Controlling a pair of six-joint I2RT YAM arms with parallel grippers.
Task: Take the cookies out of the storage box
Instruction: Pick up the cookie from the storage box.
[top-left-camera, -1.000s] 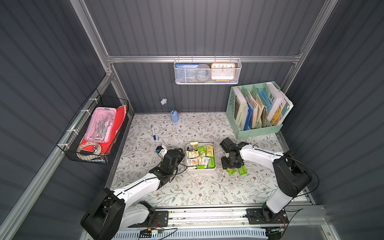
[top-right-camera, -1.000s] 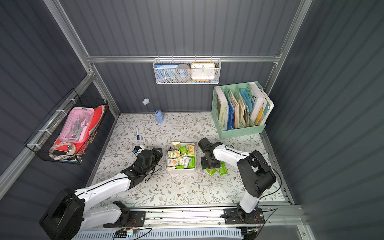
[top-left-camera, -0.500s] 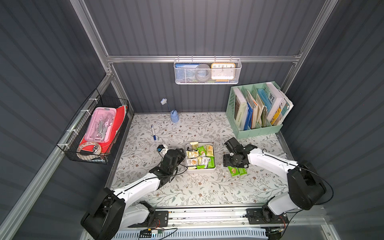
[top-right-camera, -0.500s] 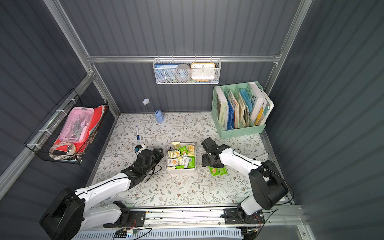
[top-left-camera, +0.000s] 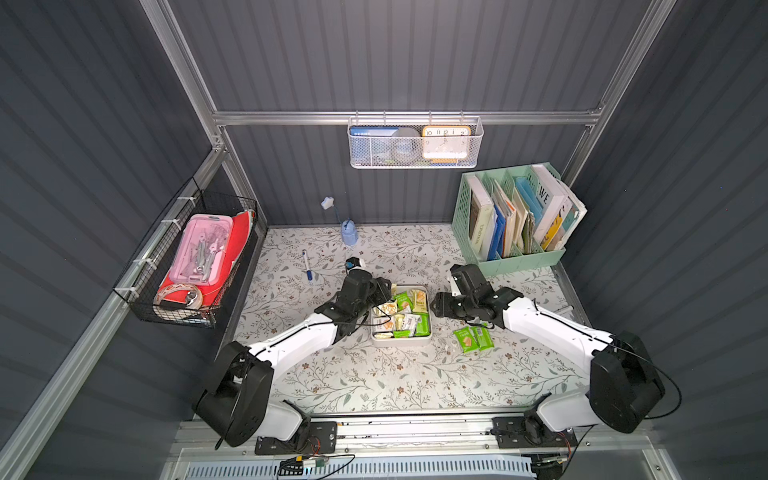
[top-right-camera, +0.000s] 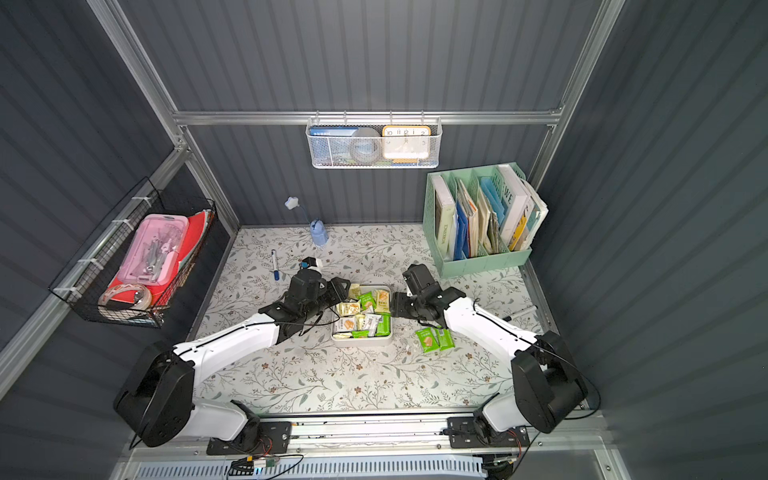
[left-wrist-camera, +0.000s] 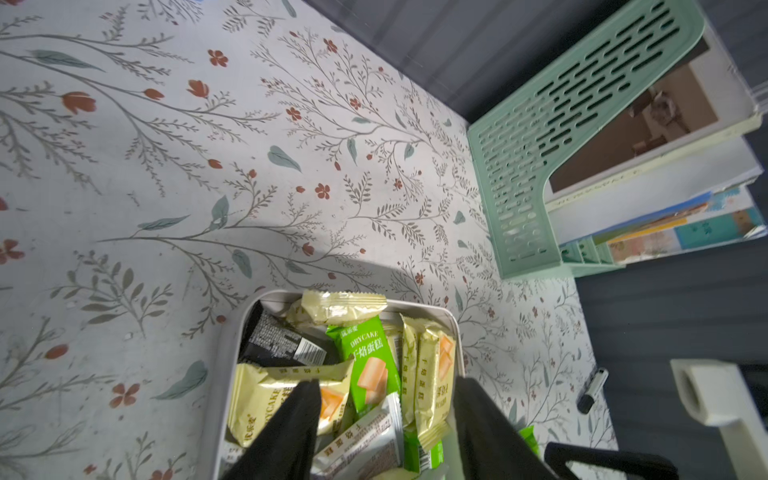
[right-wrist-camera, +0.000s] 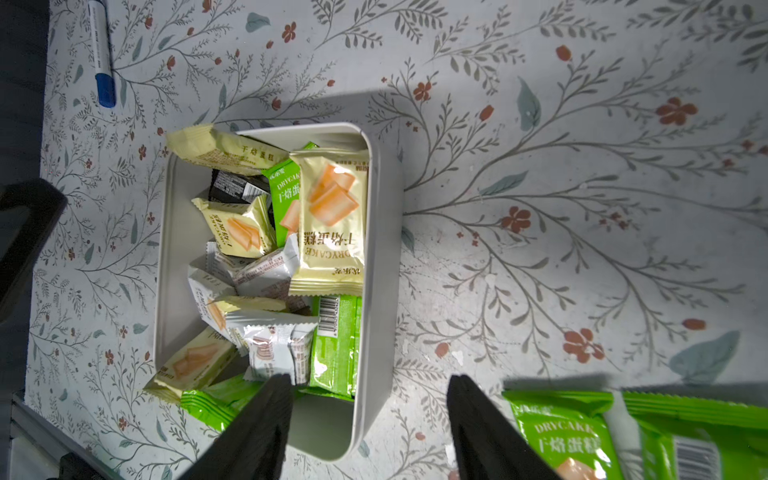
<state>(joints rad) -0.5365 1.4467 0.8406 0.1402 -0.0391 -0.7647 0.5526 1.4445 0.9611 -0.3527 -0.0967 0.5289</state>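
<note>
The storage box (top-left-camera: 401, 343) (top-right-camera: 360, 342), a shallow white tray, sits mid-table and holds several cookies (top-left-camera: 402, 312) (top-right-camera: 362, 312) in green, pale yellow, white and black wrappers. Two green cookies (top-left-camera: 473, 338) (top-right-camera: 434, 340) lie on the table to the box's right. My left gripper (top-left-camera: 384, 293) (left-wrist-camera: 386, 399) is open above the box's left part, over a pale yellow packet (left-wrist-camera: 266, 395) and a green one (left-wrist-camera: 365, 357), holding nothing. My right gripper (top-left-camera: 436, 305) (right-wrist-camera: 370, 386) is open and empty, straddling the box's right wall (right-wrist-camera: 382, 249), beside the green cookies (right-wrist-camera: 582, 436) on the table.
A mint-green file holder (top-left-camera: 511, 245) (left-wrist-camera: 515, 166) with books stands at the back right. A blue-capped pen (top-left-camera: 306, 266) (right-wrist-camera: 102, 54) and a small blue bottle (top-left-camera: 349, 232) lie behind the box. A wire basket (top-left-camera: 195, 266) hangs on the left wall.
My right gripper has moved left from above the two green packets to the box's right wall. My left gripper has shifted a little towards the box's far-left part.
</note>
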